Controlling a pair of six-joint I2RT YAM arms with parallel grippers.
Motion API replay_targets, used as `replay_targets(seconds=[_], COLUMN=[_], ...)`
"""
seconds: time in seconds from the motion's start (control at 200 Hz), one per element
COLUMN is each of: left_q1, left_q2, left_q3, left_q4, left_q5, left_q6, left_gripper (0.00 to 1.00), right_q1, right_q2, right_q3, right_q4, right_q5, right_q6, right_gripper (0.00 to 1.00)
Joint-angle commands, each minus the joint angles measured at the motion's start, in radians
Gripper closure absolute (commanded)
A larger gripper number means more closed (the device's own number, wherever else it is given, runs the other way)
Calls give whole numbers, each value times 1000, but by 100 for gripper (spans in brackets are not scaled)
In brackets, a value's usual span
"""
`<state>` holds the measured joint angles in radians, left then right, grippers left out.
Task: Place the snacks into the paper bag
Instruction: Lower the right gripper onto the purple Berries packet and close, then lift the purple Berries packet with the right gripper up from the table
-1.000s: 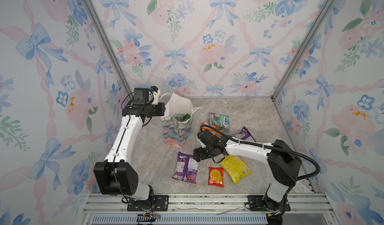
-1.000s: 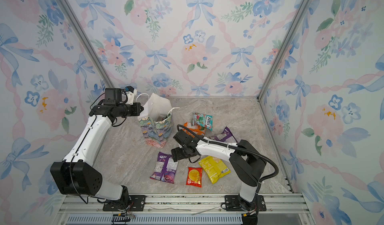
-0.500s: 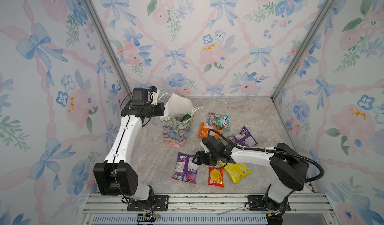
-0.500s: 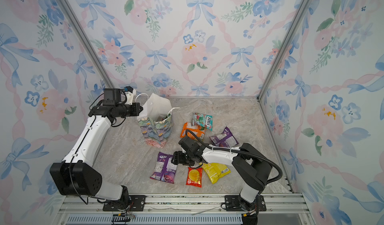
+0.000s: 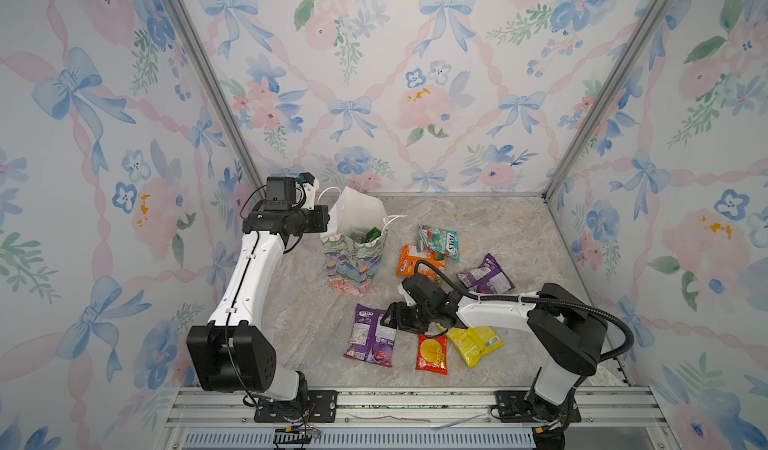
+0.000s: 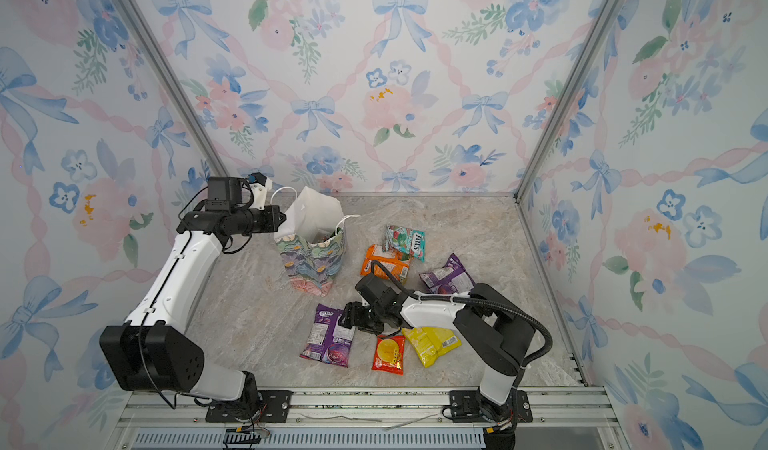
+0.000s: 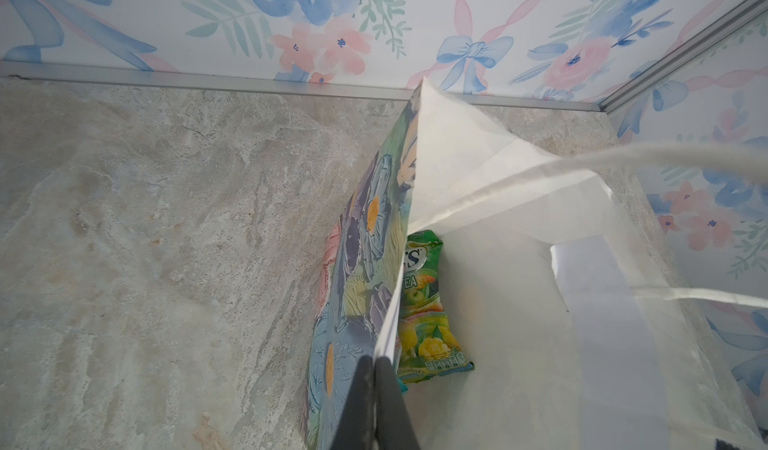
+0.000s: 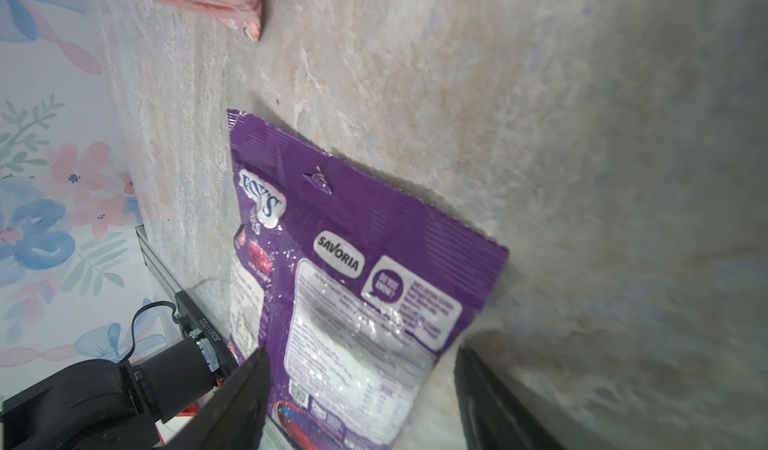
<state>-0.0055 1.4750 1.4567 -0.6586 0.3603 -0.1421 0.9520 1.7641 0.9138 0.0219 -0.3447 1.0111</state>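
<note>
The paper bag (image 5: 353, 256) (image 6: 311, 261) stands upright at the back left, its mouth open. My left gripper (image 5: 326, 221) (image 7: 376, 360) is shut on the bag's rim (image 7: 399, 286). A green-yellow packet (image 7: 424, 302) lies inside the bag. My right gripper (image 5: 388, 319) (image 8: 360, 351) is open, low over the floor. Its fingers stand on either side of a purple packet (image 5: 370, 335) (image 8: 353, 261) that lies flat, back side up. One finger (image 8: 257, 369) is close to the packet's edge and the other stands clear of it.
Loose on the marble floor are a red packet (image 5: 432, 354), a yellow one (image 5: 473, 344), a second purple one (image 5: 484, 277), an orange one (image 5: 415, 259) and a teal one (image 5: 440, 240). Floral walls close in three sides. A metal rail (image 5: 374, 402) runs along the front.
My right arm has dropped and moved toward the front, bringing its gripper down around the purple packet and uncovering the orange one. Its jaws have narrowed. The left arm and bag have not moved.
</note>
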Motion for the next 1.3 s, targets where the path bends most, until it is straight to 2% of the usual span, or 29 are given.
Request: replay_targets(seconds=[0.0, 0.13, 0.26, 0.39, 0.56, 0.64, 0.92, 1.295], left_q1=[7, 7, 7, 7, 9, 9, 8, 9], left_q2=[-9, -7, -5, -3, 1, 2, -1, -1], left_q3=[-19, -18, -19, -21, -23, -22, -21, -21], left_q4=[-17, -18, -18, -18, -17, -18, -17, -18], left_q5=[8, 8, 6, 6, 9, 9, 7, 12], left_q6=[9, 10, 10, 10, 10, 10, 10, 10], left_gripper=[100, 100, 100, 100, 100, 100, 100, 100], right_q1=[13, 11, 9, 4, -1, -5, -41, -108], right_q2=[37, 58, 70, 78, 80, 76, -8, -173], right_q3=[-8, -10, -17, -31, -45, -51, -45, 13], right_q4=[37, 69, 100, 143, 181, 190, 126, -64], right_q5=[-26, -41, -52, -66, -78, -79, -61, -21], right_q6=[31, 45, 59, 76, 83, 83, 41, -42], right_gripper=[29, 32, 41, 57, 84, 91, 100, 100])
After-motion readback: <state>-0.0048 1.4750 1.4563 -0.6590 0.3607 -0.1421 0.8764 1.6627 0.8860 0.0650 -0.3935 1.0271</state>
